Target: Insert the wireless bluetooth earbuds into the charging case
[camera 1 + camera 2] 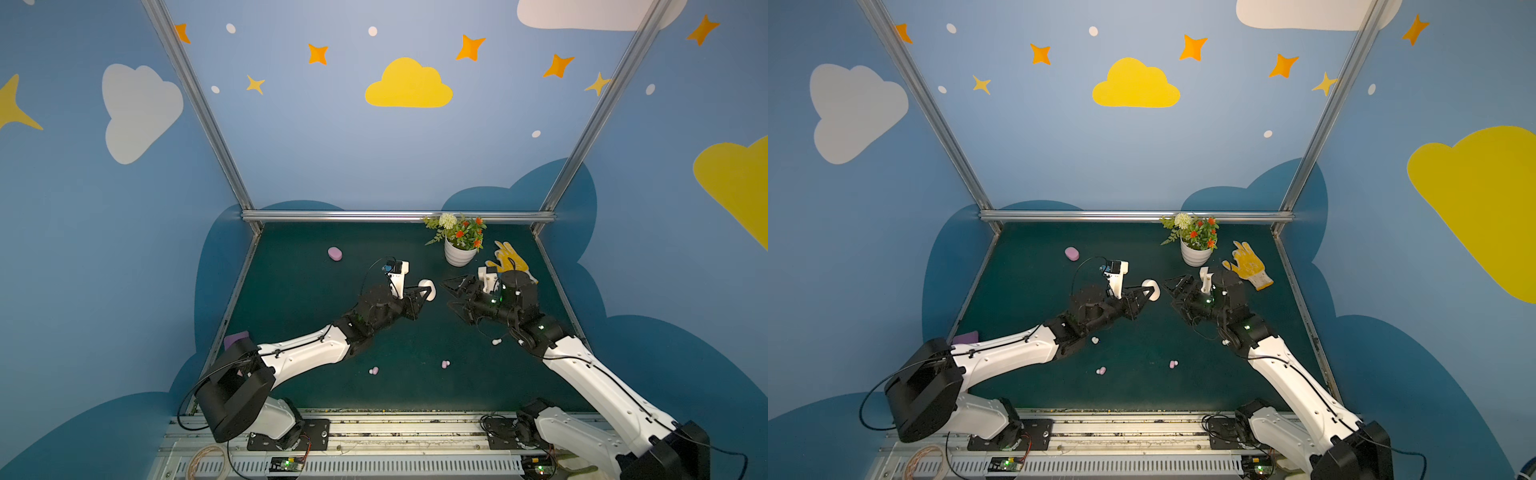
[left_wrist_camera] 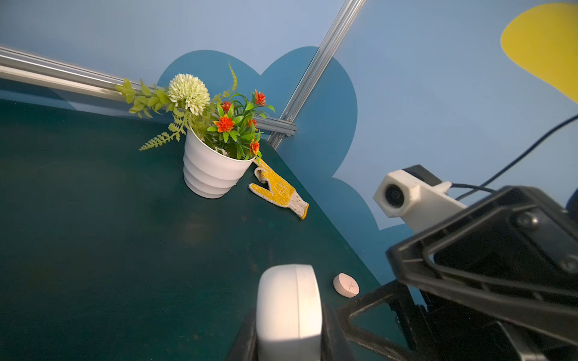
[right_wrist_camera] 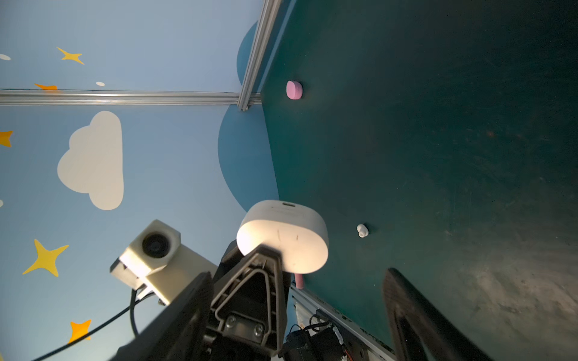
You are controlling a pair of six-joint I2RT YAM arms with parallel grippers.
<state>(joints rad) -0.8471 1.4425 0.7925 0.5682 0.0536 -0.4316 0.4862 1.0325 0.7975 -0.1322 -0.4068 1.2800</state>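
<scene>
The wireless earbuds are tiny, glossy, bean-shaped buds lying loose on the dark green table point(image 1: 291, 311), none of them in a case. The white charging case point(image 1: 430, 286), a smooth pebble with its lid closed, is held clear of the table and tipped up on edge. It is pinched in the left gripper point(image 1: 423, 293), and the left wrist view shows a dark finger point(image 2: 336, 331) against each flat side. The right gripper point(image 1: 445, 295) faces the case from its right in both top views, just beside it but not touching, its jaws spread wide with nothing between them. One white earbud point(image 1: 496, 342) lies nearer the robot than the case and to its right, beside the right arm's wrist and well behind that gripper's fingertips. A second white earbud point(image 1: 1095, 340) lies nearer than the case and to its left, just beside the left forearm. Further toward the robot from the case lie a pinkish earbud point(image 1: 374, 370), to its left, and a lilac-tinged earbud point(image 1: 445, 364), slightly to its right. Both are well apart from either gripper. Beyond the case and to its left sits a closed lilac-pink case point(image 1: 334, 253). The left wrist view shows a peach case point(image 2: 346, 284) on the table past the white one.
</scene>
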